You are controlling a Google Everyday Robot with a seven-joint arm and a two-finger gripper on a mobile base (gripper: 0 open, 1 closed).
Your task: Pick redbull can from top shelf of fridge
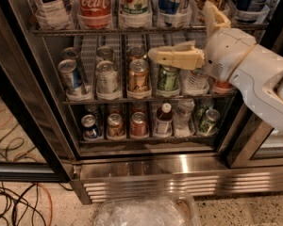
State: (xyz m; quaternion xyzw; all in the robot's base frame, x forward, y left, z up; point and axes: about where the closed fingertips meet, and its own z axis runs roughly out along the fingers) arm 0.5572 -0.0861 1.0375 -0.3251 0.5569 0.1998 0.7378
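Nearest, a clear tub (146, 212) sits at the bottom edge, with cables (14, 199) on the floor to its left. Behind them runs the steel base of the fridge (179, 178). The gripper (179, 31) hangs before the right half of the racks, spread wide and holding nothing. One finger (174, 58) lies level in front of the cans (138, 76) on the middle rack (146, 99), and the other (214, 16) points up past the top shelf (108, 31). On that shelf, just left of the upper finger, stands the redbull can (170, 1), its lid cut off by the top edge, right of a pale bottle (134, 1).
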